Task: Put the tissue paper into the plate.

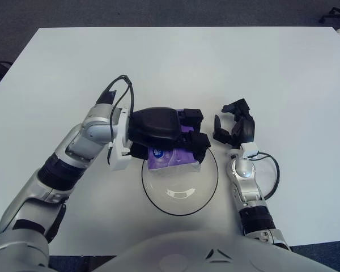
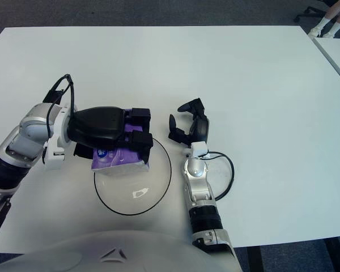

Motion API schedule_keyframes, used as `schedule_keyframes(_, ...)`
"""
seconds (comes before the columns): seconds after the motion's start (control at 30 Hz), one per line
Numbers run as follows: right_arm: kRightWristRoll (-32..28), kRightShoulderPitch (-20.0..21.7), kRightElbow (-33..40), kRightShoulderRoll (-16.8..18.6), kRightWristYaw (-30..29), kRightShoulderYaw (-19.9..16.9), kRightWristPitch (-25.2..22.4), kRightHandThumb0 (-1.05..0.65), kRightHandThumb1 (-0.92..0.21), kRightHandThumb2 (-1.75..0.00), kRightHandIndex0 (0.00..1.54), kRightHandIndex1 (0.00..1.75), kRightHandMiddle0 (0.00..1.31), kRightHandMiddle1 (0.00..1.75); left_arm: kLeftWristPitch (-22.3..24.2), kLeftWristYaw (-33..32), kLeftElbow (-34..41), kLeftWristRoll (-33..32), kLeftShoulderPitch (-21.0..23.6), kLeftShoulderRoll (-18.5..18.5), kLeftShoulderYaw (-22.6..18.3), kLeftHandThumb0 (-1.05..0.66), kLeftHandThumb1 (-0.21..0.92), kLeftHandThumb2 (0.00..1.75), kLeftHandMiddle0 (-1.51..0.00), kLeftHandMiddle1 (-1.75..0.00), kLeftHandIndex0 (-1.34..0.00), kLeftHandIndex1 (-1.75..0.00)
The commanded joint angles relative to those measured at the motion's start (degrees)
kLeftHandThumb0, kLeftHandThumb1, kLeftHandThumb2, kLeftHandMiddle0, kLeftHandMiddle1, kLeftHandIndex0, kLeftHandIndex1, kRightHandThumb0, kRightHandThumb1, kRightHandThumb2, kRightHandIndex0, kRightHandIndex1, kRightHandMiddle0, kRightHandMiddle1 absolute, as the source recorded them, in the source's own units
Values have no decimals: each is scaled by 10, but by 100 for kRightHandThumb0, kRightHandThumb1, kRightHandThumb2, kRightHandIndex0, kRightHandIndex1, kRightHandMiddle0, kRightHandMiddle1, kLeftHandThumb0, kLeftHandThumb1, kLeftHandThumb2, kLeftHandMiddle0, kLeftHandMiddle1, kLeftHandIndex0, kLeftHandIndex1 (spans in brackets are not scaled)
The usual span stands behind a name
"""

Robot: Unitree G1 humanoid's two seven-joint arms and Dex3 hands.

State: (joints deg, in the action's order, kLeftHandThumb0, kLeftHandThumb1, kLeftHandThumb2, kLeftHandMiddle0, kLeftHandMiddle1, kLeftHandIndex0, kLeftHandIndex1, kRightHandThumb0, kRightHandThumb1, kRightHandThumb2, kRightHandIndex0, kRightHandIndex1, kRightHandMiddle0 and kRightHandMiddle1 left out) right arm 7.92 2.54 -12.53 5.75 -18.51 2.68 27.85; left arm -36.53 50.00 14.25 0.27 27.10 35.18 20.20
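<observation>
One purple tissue pack is clamped in the left hand, fingers curled over its top, held over the far rim of the clear plate. Right hand shows just right of the plate, fingers relaxed, holding nothing. Best to bring the pack toward the plate's centre, lower it, then release so it doesn't tip over the rim.

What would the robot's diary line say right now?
left hand: holding tissue pack over plate far edge | right hand: idle, right of plate | pack: not released
</observation>
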Motion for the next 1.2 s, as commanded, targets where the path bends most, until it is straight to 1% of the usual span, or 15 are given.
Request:
schedule_keyframes(0.0,11,-56,-71,-11,-1,-8,2,-1,-39,-111,71,134,43,175,-22,32,-53,-37,31,15,-5,-40,38,126,-72,-175,-32,-170)
schedule_keyframes(0.03,11,-56,-72,-10,-2,-8,2,-1,-39,-111,71,134,43,175,-29,39,-57,-38,33,17,-3,-50,47,117,-66,-175,-26,-165)
schedule_keyframes(0.07,12,-55,-73,-10,-4,-9,2,-1,-39,-111,71,133,44,175,-33,41,-53,-37,33,18,-2,-64,61,101,-56,-175,-17,-159)
schedule_keyframes(0.1,14,-55,-74,-10,-6,-9,3,-1,-38,-112,72,133,44,175,-36,42,-51,-36,32,18,-2,-74,72,89,-37,-167,-11,-137)
schedule_keyframes(0.17,17,-53,-76,-10,-10,-9,4,-1,-37,-112,72,133,44,175,-40,42,-50,-34,32,20,-4,-83,82,79,-20,-160,-5,-117)
schedule_keyframes(0.2,22,-52,-78,-11,-15,-8,9,-1,-37,-113,72,134,44,175,-30,45,-30,-39,32,27,-8,-86,84,77,-16,-142,-4,-107)
schedule_keyframes(0.27,31,-50,-82,-12,-25,-7,15,-1,-35,-116,74,134,45,175,-15,47,5,-44,27,39,-15,-94,89,77,-7,-81,-2,-69)
schedule_keyframes(0.3,34,-50,-82,-12,-29,-6,17,-1,-34,-117,74,135,45,175,-10,48,18,-46,24,43,-17,-96,90,78,-4,-61,-1,-55)
schedule_keyframes(0.43,50,-51,-75,-16,-45,1,20,-1,-32,-119,76,135,46,175,-14,43,26,-31,11,48,-20,-103,92,83,-1,-23,0,-18)
schedule_keyframes(0.57,49,-47,-89,-28,-39,2,37,-1,-31,-120,76,135,47,175,1,28,28,-25,0,39,-26,-104,92,87,0,-6,0,-5)
schedule_keyframes(0.7,38,-17,-170,-51,-28,-5,94,-1,-30,-121,77,135,48,175,0,20,20,-11,-5,29,-23,-105,92,90,0,-1,0,-1)
schedule_keyframes(0.8,43,-23,-157,-51,-24,1,89,-1,-30,-121,77,133,48,175,-27,19,3,-4,-4,24,-21,-105,92,90,0,0,0,0)
schedule_keyframes(0.83,43,-23,-157,-51,-22,2,90,-15,-40,-113,76,140,46,175,-37,18,-3,-2,-4,23,-22,-105,92,89,0,0,0,0)
schedule_keyframes(0.93,38,-20,-165,-55,-12,4,107,-32,-53,-103,73,149,42,175,-53,12,-13,-1,-6,18,-24,-105,92,88,0,0,0,0)
schedule_keyframes(1.17,28,-16,-180,-57,2,3,134,-40,-58,-99,72,152,41,175,-78,6,-25,-1,-1,9,-22,-105,92,87,0,0,0,0)
